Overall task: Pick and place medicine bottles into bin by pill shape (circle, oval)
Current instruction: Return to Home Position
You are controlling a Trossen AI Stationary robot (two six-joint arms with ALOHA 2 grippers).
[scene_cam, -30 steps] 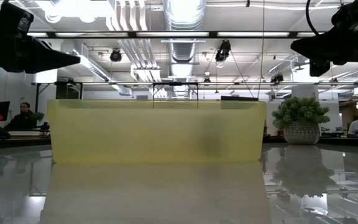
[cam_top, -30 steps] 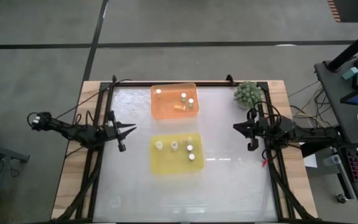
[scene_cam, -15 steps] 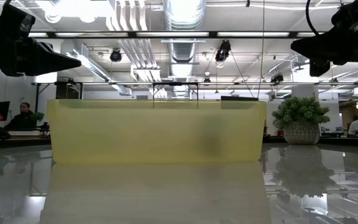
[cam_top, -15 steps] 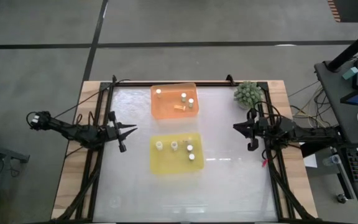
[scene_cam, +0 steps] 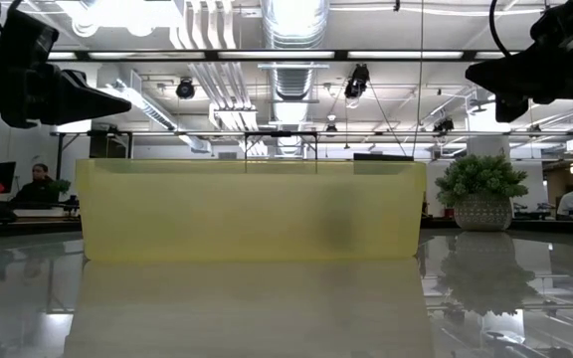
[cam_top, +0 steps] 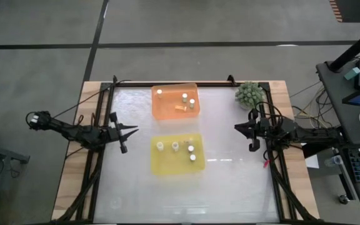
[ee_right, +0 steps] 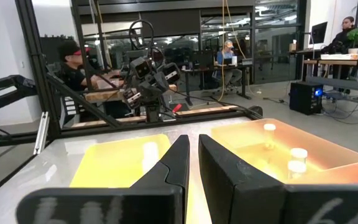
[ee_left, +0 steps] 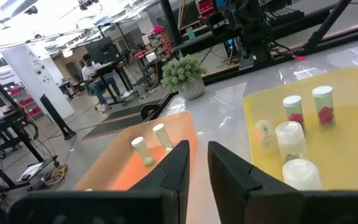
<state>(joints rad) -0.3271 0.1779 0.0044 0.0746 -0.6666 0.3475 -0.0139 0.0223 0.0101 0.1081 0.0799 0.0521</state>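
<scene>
Two robot arms hang over the glossy counter [cam_top: 230, 187], one at each side, with two bins between them. The left gripper [cam_top: 132, 130] is in the air near the left edge and points toward the middle. Its fingers [ee_left: 178, 171] are drawn almost together with a thin slit between them, and they hold nothing. The right gripper [cam_top: 237, 128] faces it from the right edge, well clear of both bins. Its fingers [ee_right: 178, 162] are likewise nearly closed and empty.

The medicine bottles [cam_top: 184, 96] are all inside the bins. Four are in the orange bin [cam_top: 167, 111] at the far side of the counter: three stand upright with their white caps up, and one orange-tinted bottle [cam_top: 180, 107] lies on its side. Four more are in the yellow bin [cam_top: 167, 164], which sits just nearer than the orange one, and they are spread across its width.

A green potted plant [cam_top: 247, 94] stands at the far right corner, beside the right arm. In the low view a seated person [scene_cam: 38, 185] shows in the room beyond the counter
</scene>
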